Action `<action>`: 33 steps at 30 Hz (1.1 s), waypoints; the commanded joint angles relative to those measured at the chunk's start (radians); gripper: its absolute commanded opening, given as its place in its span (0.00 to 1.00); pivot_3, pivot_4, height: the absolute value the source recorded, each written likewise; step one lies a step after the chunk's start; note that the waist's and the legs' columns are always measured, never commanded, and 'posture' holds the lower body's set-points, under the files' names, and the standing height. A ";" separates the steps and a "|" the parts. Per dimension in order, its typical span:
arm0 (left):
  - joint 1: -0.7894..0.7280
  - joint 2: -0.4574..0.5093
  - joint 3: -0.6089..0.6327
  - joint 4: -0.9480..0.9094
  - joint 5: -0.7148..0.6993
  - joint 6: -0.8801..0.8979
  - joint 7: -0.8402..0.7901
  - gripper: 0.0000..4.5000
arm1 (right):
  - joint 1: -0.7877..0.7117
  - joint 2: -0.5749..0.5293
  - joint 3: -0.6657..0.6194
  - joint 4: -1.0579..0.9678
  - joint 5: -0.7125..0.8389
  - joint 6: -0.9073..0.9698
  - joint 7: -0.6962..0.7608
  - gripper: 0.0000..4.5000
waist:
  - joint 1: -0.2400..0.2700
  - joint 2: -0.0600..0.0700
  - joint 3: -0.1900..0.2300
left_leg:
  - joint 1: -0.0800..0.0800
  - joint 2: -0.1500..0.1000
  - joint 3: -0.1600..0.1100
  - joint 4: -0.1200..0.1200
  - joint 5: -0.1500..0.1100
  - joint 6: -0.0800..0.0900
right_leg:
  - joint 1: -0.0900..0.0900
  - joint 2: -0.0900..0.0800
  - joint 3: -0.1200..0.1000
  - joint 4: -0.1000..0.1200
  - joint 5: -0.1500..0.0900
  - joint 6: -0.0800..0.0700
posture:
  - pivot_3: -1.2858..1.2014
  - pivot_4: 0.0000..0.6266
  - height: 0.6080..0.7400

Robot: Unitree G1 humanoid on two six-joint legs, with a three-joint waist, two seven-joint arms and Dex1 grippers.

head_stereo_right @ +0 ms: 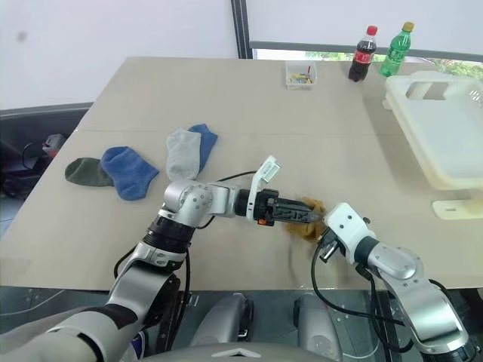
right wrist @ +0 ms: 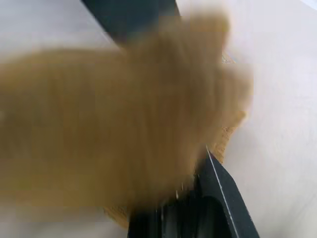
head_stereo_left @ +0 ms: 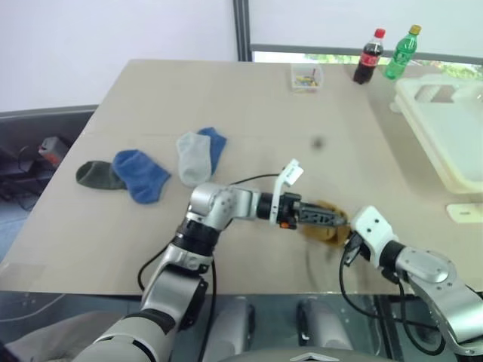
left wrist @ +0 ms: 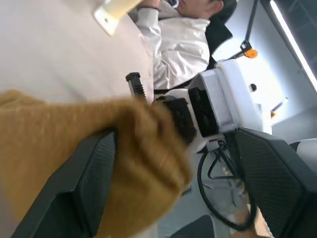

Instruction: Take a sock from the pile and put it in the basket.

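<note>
A mustard-yellow sock [head_stereo_left: 324, 228] is near the table's front edge, bunched at the tip of my right gripper [head_stereo_left: 346, 240], which is shut on it. My left gripper [head_stereo_left: 336, 219] reaches across from the left and stands open, its fingers [left wrist: 94, 183] wide apart with the sock [left wrist: 74, 148] between them and lying against one pad. The rest of the pile lies at the left: a dark green sock [head_stereo_left: 98, 175], a blue sock [head_stereo_left: 142, 175] and a grey sock [head_stereo_left: 193, 157] over another blue one [head_stereo_left: 214, 143]. The cream-white basket [head_stereo_right: 413, 143] stands at the far right.
At the table's back stand a small clear box [head_stereo_left: 306, 77], a cola bottle [head_stereo_left: 368, 56] and a green bottle [head_stereo_left: 401, 53]. A small white piece [head_stereo_left: 464, 213] lies below the basket. A person in a white shirt [left wrist: 173, 44] sits to the right of the table.
</note>
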 commanded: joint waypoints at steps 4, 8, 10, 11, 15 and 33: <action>-0.034 -0.097 -0.067 0.199 0.156 -0.138 0.075 0.89 | 0.074 -0.056 -0.101 -0.196 0.011 0.091 0.000 0.02 | 0.014 0.000 0.000 | -0.001 0.000 -0.001 0.000 0.000 0.000 | 0.000 0.000 -0.001 -0.001 0.000 0.000 | 0.52 0.24 1.00; -0.053 -0.152 -0.049 0.285 0.192 -0.171 0.103 0.89 | 0.187 -0.094 -0.197 -0.295 0.016 0.137 0.018 0.02 | 0.025 0.000 -0.001 | -0.001 -0.001 -0.002 0.001 0.000 0.000 | 0.002 -0.001 -0.003 -0.002 0.000 0.001 | 0.52 0.24 1.00; -0.058 -0.172 -0.057 0.318 0.216 -0.194 0.113 0.89 | 0.248 -0.088 -0.257 -0.333 0.031 0.158 0.023 0.02 | 0.025 0.000 -0.002 | -0.001 -0.001 -0.003 0.001 0.000 0.000 | 0.003 -0.001 -0.004 -0.003 -0.001 0.001 | 0.52 0.24 1.00; -0.058 -0.176 -0.060 0.326 0.224 -0.203 0.112 0.89 | 0.276 -0.086 -0.289 -0.351 0.039 0.165 0.029 0.02 | 0.025 0.000 -0.002 | 0.000 -0.001 -0.003 0.002 0.000 0.000 | 0.004 -0.002 -0.004 -0.003 -0.001 0.002 | 0.52 0.24 1.00; -0.042 -0.155 -0.053 0.264 0.233 -0.244 0.083 0.89 | 0.301 -0.001 -0.432 -0.419 0.196 0.231 0.054 0.21 | 0.022 0.000 -0.003 | 0.001 -0.001 -0.004 0.002 0.000 0.000 | 0.006 -0.002 -0.004 -0.003 -0.002 0.004 | 0.52 0.24 1.00; 0.087 0.148 0.001 -0.340 0.307 -0.795 -0.079 0.89 | -0.266 0.010 -0.299 -0.062 0.509 0.531 -0.142 0.98 | 0.021 0.004 -0.002 | -0.004 0.000 -0.002 -0.001 0.000 0.000 | -0.001 -0.002 -0.003 -0.003 0.000 0.000 | 0.52 0.24 1.00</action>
